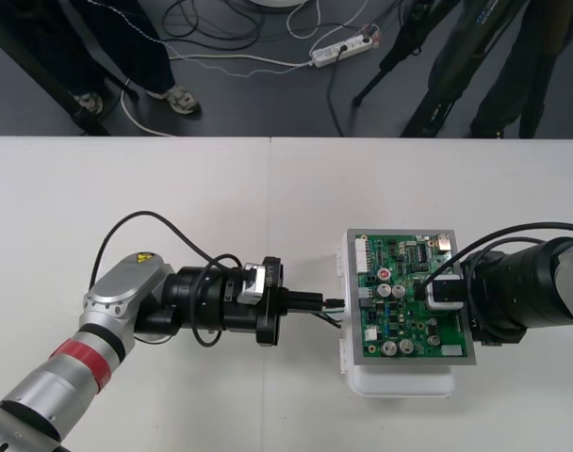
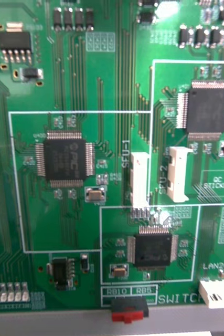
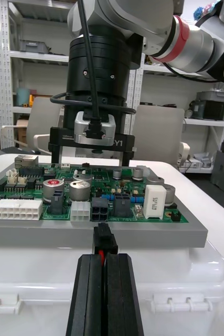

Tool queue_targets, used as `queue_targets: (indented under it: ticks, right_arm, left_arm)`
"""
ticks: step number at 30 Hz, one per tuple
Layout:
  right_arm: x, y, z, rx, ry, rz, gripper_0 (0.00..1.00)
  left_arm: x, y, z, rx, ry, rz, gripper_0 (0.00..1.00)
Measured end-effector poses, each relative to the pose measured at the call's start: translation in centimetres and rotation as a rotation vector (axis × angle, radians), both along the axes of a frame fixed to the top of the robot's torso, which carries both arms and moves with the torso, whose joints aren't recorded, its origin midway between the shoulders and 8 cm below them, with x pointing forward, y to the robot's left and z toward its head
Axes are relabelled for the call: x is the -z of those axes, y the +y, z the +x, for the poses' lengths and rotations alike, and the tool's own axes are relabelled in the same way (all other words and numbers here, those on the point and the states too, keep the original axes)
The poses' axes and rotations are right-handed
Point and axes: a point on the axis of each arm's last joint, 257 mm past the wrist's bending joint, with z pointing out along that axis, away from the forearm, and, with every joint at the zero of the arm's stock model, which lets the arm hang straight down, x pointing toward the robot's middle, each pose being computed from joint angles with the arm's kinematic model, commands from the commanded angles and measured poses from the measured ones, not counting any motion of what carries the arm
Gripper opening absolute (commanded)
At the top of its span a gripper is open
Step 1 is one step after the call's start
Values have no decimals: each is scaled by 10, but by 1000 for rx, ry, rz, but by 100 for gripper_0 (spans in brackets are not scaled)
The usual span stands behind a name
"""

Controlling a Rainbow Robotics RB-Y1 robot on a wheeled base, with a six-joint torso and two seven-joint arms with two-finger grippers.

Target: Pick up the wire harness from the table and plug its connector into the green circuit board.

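Left tool point(image 1: 329, 303) comes in level from the left over the bench point(image 1: 173, 188), clenched on the wire harness point(image 1: 332, 318) at its black plug point(image 3: 104, 242). Red wire point(image 3: 100, 254) shows pinched between my fingers point(image 3: 88, 294), right behind the plug. A short loop of thin dark wire hangs just beside the tool tip. I can't make out the metal socket end. Plug nose is at the left edge of the green circuit board point(image 1: 400, 259), which sits on its white base point(image 1: 400, 381). Touching or just short of the edge, can't tell, but it is not in anything. Next in is a black header point(image 3: 99, 209) near that edge, with a white connector point(image 3: 80, 211) just beside it. The plug lines up sideways with the black header, though it looks to sit low against the board's edge rather than at the header's mouth. Beyond that, right tool point(image 3: 91, 163) stands just beyond the right edge of the board, released, fingers spread with nothing between them. Whether it touches the board or stands clear, can't tell. Status, my read: pickup done, approach and rough alignment done. Left to do: probably a small lift, push in to the right until seated, let go, back off.
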Motion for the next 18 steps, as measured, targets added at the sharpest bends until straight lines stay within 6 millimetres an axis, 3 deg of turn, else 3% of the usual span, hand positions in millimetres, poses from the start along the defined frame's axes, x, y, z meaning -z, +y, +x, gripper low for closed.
queue_targets:
  ticks: [18]
  right_arm:
    - [1, 1, -1, -4, 2, -1, 100]
  left_arm:
    - [2, -16, -4, 10, 3, 4, 0]
